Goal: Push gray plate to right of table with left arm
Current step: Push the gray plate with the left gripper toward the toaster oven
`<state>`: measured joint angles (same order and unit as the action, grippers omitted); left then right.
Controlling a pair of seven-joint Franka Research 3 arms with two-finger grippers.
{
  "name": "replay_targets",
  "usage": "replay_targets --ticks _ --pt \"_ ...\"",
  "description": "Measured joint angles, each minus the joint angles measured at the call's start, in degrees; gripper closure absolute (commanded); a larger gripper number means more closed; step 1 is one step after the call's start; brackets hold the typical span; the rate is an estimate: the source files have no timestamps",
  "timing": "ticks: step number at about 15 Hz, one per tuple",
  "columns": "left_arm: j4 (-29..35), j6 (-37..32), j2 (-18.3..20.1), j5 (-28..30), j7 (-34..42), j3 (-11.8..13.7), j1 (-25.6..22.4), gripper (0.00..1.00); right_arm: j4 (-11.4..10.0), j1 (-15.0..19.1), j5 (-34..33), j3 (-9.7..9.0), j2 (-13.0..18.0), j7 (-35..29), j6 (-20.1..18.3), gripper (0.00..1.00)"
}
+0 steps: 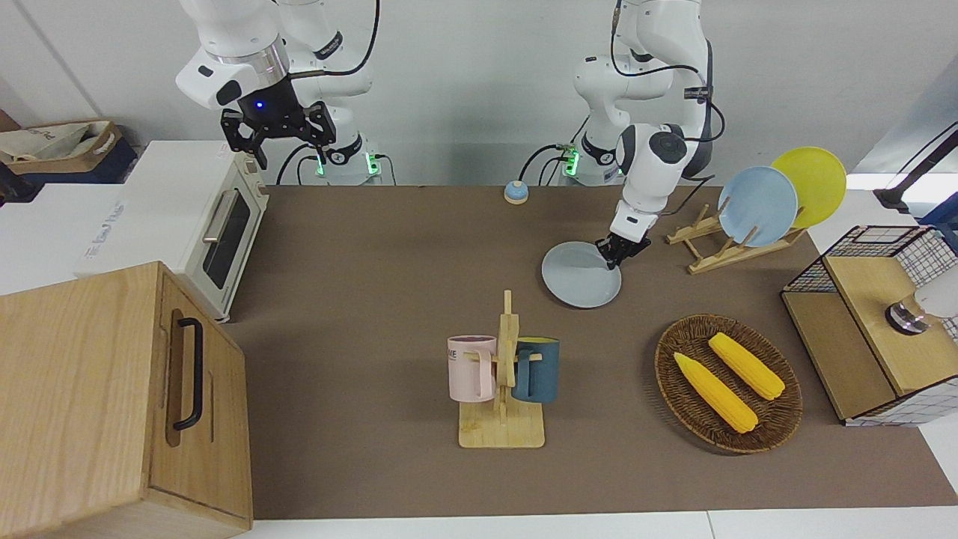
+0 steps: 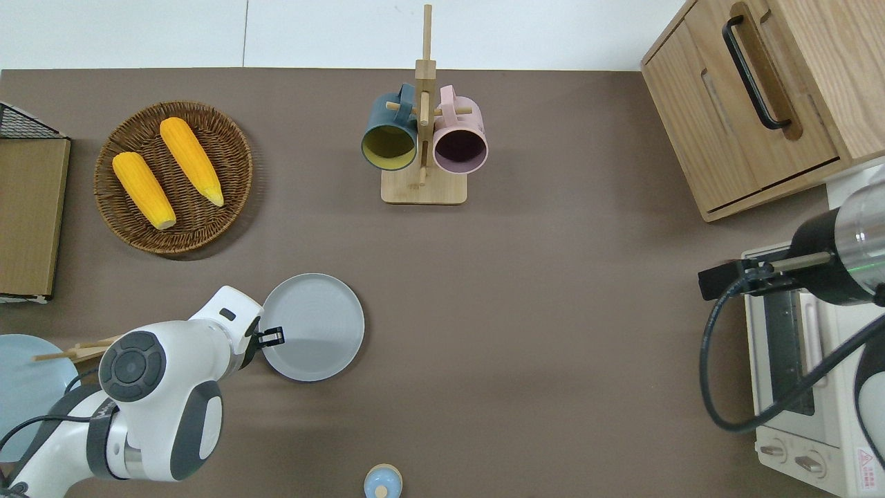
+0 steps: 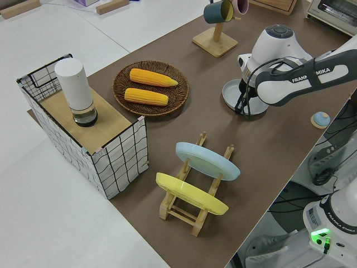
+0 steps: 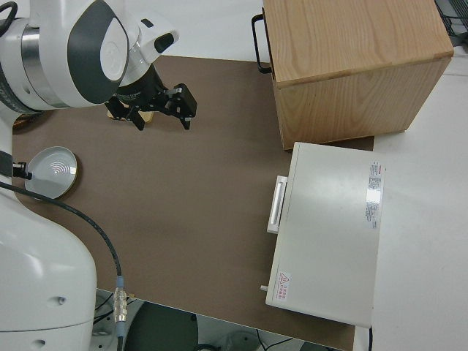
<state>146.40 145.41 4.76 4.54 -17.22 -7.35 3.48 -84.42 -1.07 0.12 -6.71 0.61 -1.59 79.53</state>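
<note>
Gray plate lies flat on the brown table, nearer to the robots than the mug rack and offset from it toward the left arm's end. Left gripper is down at the plate's rim on the edge facing the left arm's end; its fingertips sit close together at the rim, but whether they pinch the rim or merely touch it cannot be told. Wicker basket with two corn cobs stands farther from the robots than the plate, well apart from the mug rack. Right arm is parked, its gripper spread wide and holding nothing.
</note>
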Motion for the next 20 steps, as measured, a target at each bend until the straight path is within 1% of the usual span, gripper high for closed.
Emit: replay_targets --ticks 3,9,12,20 --pt "0.05 0.03 -0.04 0.00 -2.14 -0.52 0.00 1.00 0.00 0.00 0.00 0.00 0.00 0.00 0.00 0.017" --pt "0.05 0.89 0.00 0.00 -8.14 -3.01 0.17 1.00 0.00 0.00 0.00 0.00 0.00 0.00 0.00 0.017" --pt "0.05 1.24 -0.03 0.00 -11.79 -4.14 1.44 1.00 0.00 0.00 0.00 0.00 0.00 0.00 0.00 0.017" --pt "-0.22 1.65 -0.35 0.00 -21.94 -6.90 6.69 1.00 0.00 0.00 0.00 0.00 0.00 0.00 0.00 0.017"
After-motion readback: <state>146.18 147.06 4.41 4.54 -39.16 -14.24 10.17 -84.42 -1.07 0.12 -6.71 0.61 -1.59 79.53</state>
